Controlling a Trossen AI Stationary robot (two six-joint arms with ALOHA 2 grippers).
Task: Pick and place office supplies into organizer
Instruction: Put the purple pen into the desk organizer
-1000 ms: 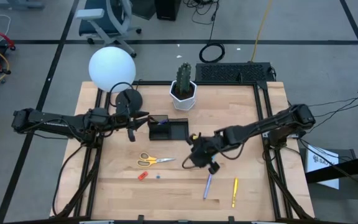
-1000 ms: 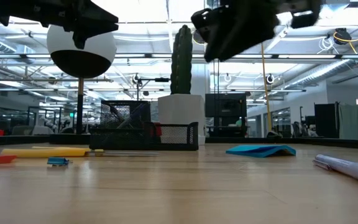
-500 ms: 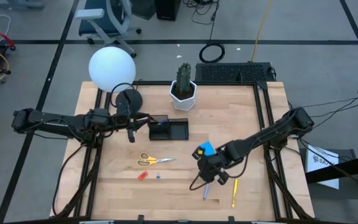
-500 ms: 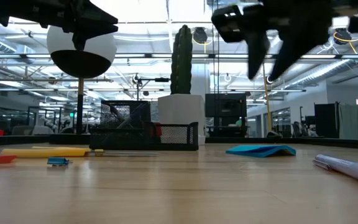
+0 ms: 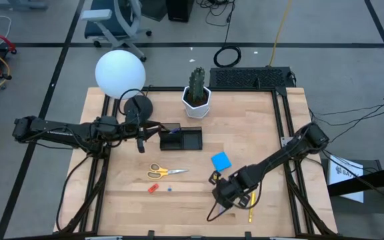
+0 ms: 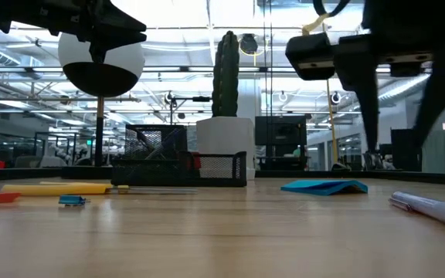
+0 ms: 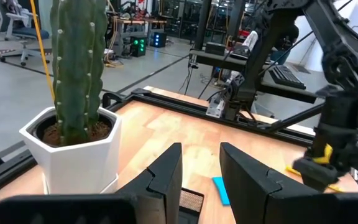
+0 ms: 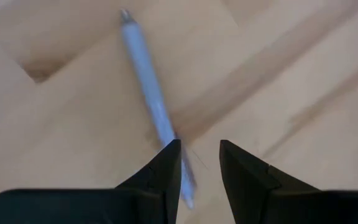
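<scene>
A pale purple pen [image 8: 149, 93] lies flat on the wood near the table's front edge. My right gripper [image 8: 199, 146] hangs open just above its far end, fingers pointing steeply down, and covers it in the high view [image 5: 224, 197]. A yellow pen [image 5: 251, 207] lies beside it. The blue sticky-note pad [image 5: 221, 161], the yellow-handled scissors [image 5: 165, 172] and a red-orange piece [image 5: 153, 189] lie flat on the table. The black organizer [image 5: 182, 138] stands mid-table. My left gripper [image 5: 141, 141] waits open and level, left of the organizer.
A white hexagonal cactus pot [image 5: 196, 100] stands behind the organizer. A white globe lamp [image 5: 120, 73] on a round black base is at the far left, and a black keyboard [image 5: 249, 78] lies along the far edge. A tiny blue piece [image 5: 169, 189] sits next to the red-orange one.
My right gripper has gone toward the table's near edge and down, from over the blue pad beside the organizer to just above the purple pen, and has tipped to point more steeply down. The blue pad, uncovered by this, lies where it was.
</scene>
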